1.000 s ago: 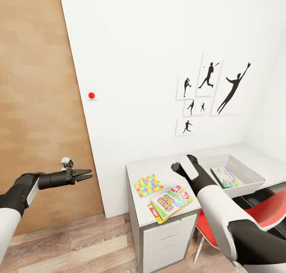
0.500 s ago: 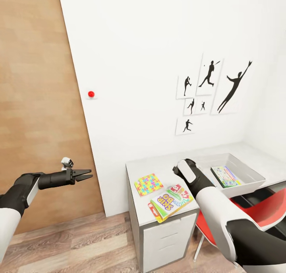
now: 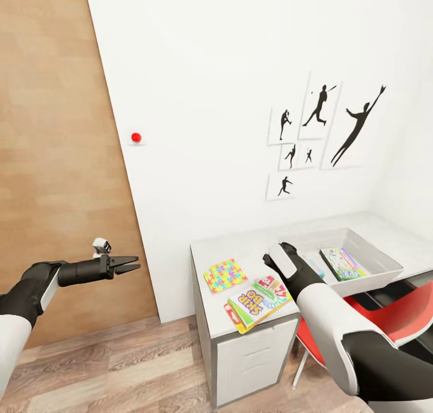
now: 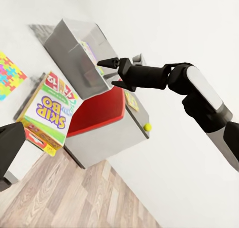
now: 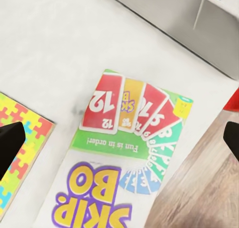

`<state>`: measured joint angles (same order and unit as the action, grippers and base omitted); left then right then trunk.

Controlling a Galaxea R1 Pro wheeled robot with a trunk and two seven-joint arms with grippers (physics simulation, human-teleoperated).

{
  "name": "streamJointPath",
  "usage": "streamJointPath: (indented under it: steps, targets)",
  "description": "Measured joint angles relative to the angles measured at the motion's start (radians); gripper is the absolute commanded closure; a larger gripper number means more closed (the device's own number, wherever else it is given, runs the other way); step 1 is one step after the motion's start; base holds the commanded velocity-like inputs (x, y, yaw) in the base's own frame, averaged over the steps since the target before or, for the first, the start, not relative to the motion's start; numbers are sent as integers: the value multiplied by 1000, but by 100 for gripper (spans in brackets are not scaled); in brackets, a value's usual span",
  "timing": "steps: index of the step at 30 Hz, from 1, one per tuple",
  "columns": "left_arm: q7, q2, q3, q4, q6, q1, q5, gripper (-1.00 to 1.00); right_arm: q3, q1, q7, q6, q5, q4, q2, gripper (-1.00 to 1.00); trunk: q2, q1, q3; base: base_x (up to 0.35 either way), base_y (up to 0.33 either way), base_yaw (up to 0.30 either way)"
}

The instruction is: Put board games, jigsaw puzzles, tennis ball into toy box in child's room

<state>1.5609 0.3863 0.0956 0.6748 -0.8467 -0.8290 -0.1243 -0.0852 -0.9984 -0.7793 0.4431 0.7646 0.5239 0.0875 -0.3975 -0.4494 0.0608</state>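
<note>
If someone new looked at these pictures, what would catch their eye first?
Probably the bright Skip-Bo game overhanging the table's front edge, with the right gripper open above it. Next, the colourful puzzle beside it, and the black sports silhouettes on the white wall.

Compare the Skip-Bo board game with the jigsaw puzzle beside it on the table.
The Skip-Bo board game is an oblong yellow-green box with big letters and card pictures; the jigsaw puzzle is smaller, squarish and patterned with interlocking coloured pieces. The game overhangs the table's front edge; the puzzle lies farther back. Both lie flat, outside the toy box.
</note>
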Motion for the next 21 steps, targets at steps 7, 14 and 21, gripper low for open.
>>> streamJointPath:
  steps: [7,14,21]
  targets:
    - [0,0,0,0,1,0,0,-100,0,-1,1,-1,-1,-1,-1,-100,0,0,12,0,0,0]
    - [0,0,0,0,0,0,0,-100,0,-1,1,-2,-1,-1,1,-100,0,0,23,0,0,0]
    - [0,0,0,0,0,0,0,-100,2,-1,1,-2,-1,-1,5,-100,0,0,35,0,0,0]
